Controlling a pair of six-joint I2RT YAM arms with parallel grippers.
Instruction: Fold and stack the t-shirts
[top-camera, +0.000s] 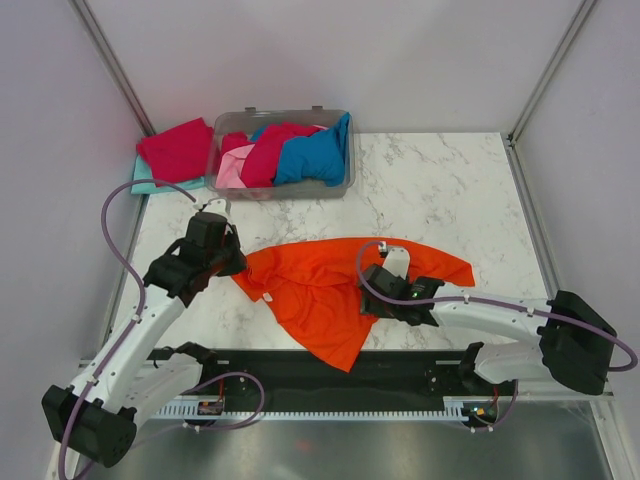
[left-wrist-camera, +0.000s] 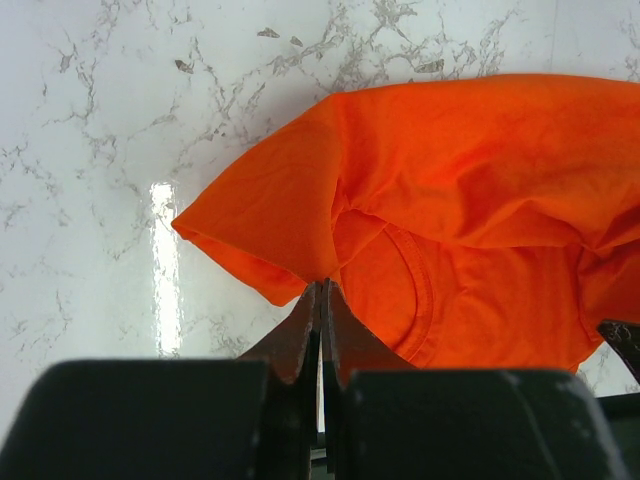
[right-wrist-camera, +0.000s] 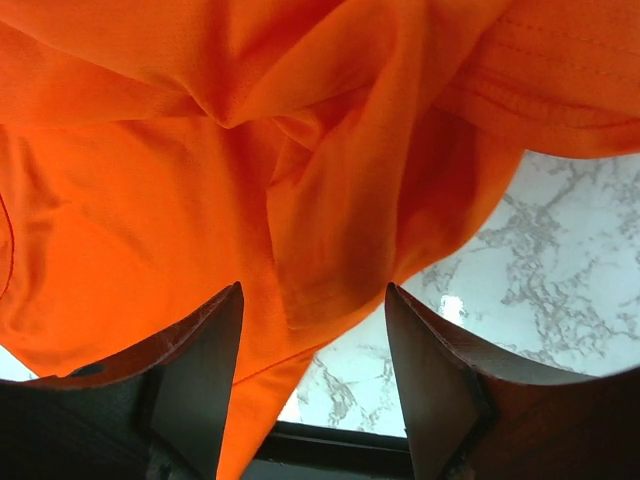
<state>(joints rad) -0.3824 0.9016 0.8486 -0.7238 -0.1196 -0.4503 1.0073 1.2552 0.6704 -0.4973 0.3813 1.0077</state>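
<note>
A bright orange t-shirt (top-camera: 330, 290) lies crumpled on the marble table, its collar showing in the left wrist view (left-wrist-camera: 470, 210). My left gripper (top-camera: 236, 262) is at the shirt's left edge, its jaws shut on a fold of orange cloth (left-wrist-camera: 323, 285). My right gripper (top-camera: 385, 285) is over the shirt's right part with its jaws open; orange cloth (right-wrist-camera: 300, 200) lies between and beyond the fingers, not pinched. More t-shirts in crimson (top-camera: 272, 152), pink (top-camera: 235, 172) and blue (top-camera: 318, 155) fill a bin. A crimson shirt (top-camera: 178, 150) lies on a teal one (top-camera: 145, 180) left of it.
The clear grey plastic bin (top-camera: 345, 170) stands at the back left of the table (top-camera: 440, 190). A black strip (top-camera: 300, 370) runs along the near edge between the arm bases. Grey walls enclose the table on three sides.
</note>
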